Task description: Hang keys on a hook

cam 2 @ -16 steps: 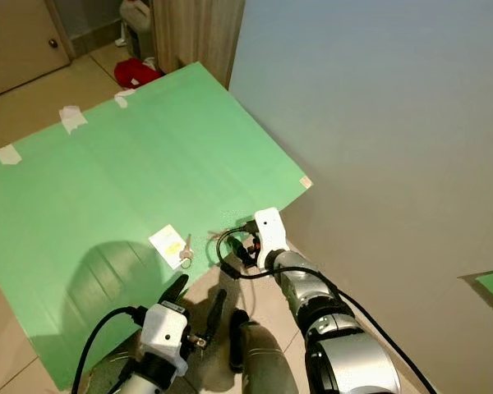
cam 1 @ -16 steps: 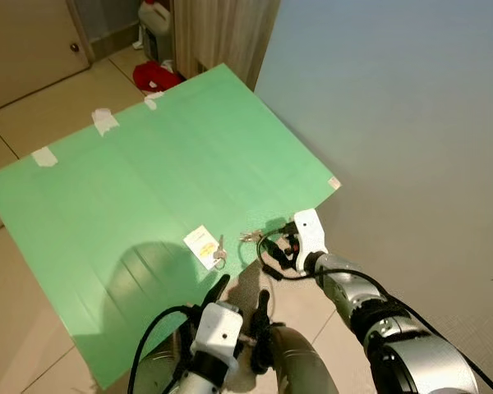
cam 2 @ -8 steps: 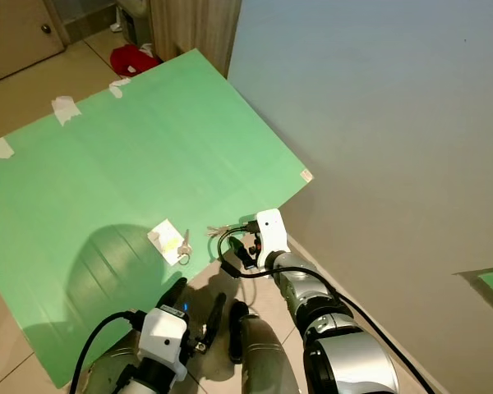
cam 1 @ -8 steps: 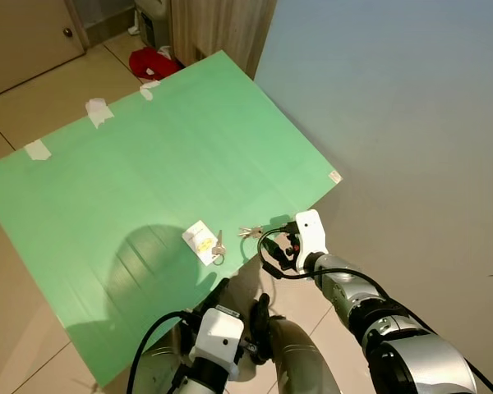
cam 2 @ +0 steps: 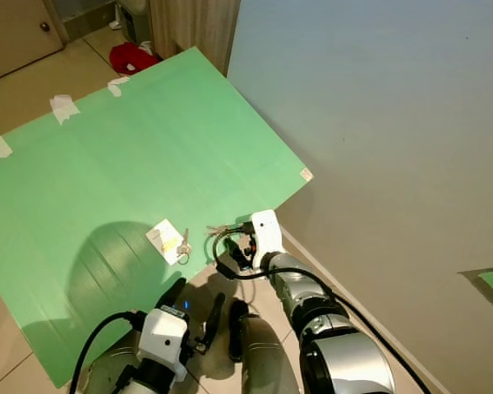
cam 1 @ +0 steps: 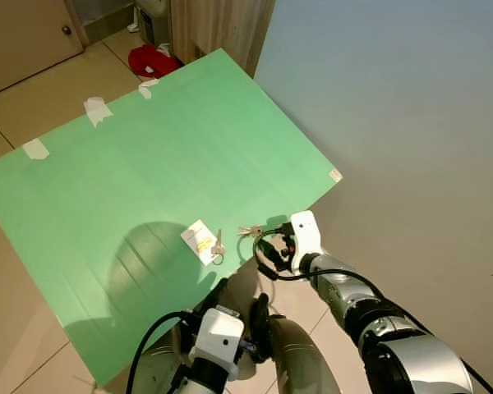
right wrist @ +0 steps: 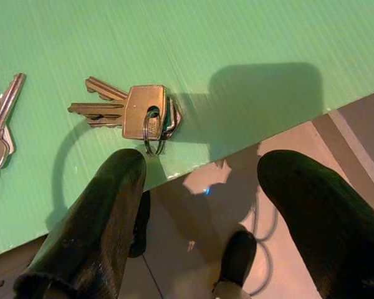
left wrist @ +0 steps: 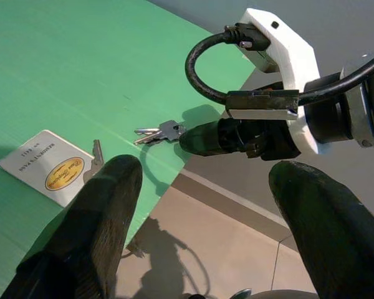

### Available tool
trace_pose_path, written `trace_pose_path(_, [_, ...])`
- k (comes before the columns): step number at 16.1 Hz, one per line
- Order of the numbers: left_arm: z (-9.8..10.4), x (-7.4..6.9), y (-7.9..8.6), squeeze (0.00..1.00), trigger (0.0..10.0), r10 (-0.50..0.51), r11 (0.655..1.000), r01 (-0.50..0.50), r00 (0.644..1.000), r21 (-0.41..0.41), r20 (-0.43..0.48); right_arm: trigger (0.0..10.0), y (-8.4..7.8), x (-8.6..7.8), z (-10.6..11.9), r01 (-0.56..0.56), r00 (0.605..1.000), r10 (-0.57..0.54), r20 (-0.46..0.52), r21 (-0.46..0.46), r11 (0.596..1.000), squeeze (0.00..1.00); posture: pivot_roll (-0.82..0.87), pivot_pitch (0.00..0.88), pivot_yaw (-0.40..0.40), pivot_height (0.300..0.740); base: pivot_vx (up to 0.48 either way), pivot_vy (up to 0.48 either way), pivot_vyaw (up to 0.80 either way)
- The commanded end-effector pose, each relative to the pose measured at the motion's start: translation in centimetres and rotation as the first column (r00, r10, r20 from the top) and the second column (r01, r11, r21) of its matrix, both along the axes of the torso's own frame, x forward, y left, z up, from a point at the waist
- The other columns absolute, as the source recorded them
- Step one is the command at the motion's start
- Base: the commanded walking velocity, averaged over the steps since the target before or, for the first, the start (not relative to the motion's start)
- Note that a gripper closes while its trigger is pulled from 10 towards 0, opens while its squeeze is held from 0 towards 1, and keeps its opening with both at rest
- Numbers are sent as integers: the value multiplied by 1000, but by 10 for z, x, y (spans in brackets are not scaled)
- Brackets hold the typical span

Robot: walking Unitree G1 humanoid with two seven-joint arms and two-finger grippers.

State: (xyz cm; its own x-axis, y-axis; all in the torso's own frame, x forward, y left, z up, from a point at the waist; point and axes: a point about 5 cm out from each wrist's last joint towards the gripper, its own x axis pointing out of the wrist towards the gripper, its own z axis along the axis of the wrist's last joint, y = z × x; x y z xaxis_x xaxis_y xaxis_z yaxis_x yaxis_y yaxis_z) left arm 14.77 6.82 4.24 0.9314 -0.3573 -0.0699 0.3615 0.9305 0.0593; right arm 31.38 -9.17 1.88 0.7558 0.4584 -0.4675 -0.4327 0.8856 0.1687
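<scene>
Evidently the right gripper (right wrist: 199,205) is reaching, jaws spread and empty, toward the small bunch of brass-coloured keys (right wrist: 132,114) lying near the edge of the green corrugated plastic sheet (cam 1: 148,156). Next it needs lowering to straddle them and pinching them up. The left gripper (left wrist: 206,205) is hanging open, holding nothing.

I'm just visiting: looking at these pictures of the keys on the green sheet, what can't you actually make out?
- Hook: none can be made out anywhere.
- Bunch of keys: the number is unclear in the right wrist view, since they overlap.
- Card: its print is too small to read in the left wrist view.
- Single key: cut off by the picture's edge.
- Red thing: too small to identify.
</scene>
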Motion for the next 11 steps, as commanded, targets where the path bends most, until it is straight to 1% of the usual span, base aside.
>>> trace_pose_path(1, [-7,-11,-8,0,10000,-32,999,32,998,1,-48,10000,-8,-11,-14,8,998,-9,-66,-21,1000,0,-44,405,-200,740,0,0,0])
trace_pose_path(4, [-9,-9,-9,0,10000,-45,999,46,998,9,-45,10000,-20,-10,-14,22,998,-24,-56,-42,999,0,-54,385,-194,740,0,0,0])
trace_pose_path(6, [-10,-8,-9,0,10000,-48,999,49,998,11,-43,10000,-20,-12,-16,0,999,-3,-53,-49,999,0,-61,373,-193,740,0,0,0])
trace_pose_path(8, [-11,-7,-10,0,10000,-55,998,55,998,13,-40,10000,-12,-17,-19,-34,998,32,-57,-38,999,0,-62,369,-192,740,0,0,0])
trace_pose_path(11, [-10,-6,-12,0,10000,-57,998,58,998,11,-36,10000,-1,-15,-15,-47,997,48,-58,12,999,0,-58,373,-193,740,0,0,0])
